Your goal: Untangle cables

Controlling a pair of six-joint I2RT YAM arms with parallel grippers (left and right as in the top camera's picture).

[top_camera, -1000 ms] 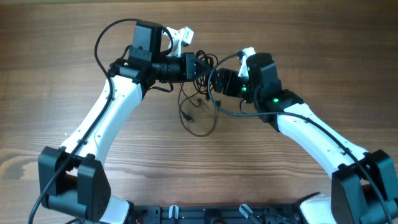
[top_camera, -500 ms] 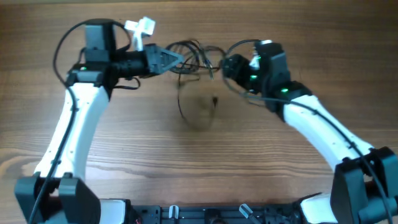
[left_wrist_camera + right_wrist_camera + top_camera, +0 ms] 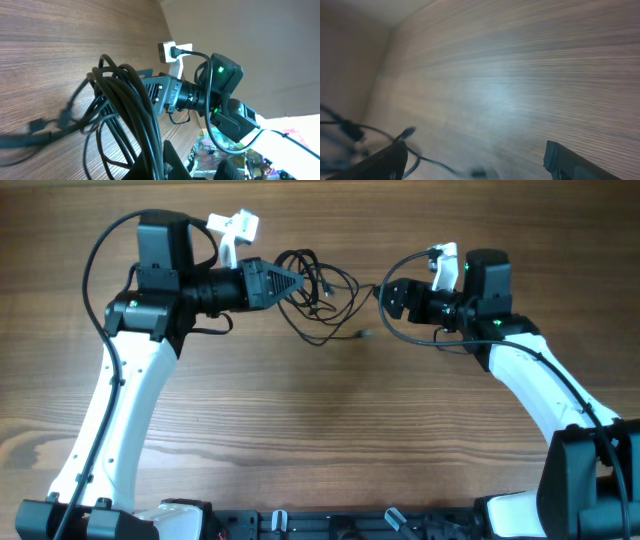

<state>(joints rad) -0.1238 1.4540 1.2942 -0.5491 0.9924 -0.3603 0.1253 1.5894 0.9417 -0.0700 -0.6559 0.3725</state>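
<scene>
The wooden table point(image 3: 320, 430) is seen from straight above in the overhead view, from afar, so that the left arm point(image 3: 115, 410) and the right arm point(image 3: 540, 380) are framed. The left wrist view is taken very near the cables point(image 3: 127, 115), rolled sideways, and is directed across them toward the right arm. The right wrist view is held low over the table and is blurred. The cables are shared by all three views.

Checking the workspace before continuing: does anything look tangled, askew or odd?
The cables are one snarled clump, pinched in the shut left gripper and trailing loose strands above the table; the right gripper stands open nearby.
</scene>
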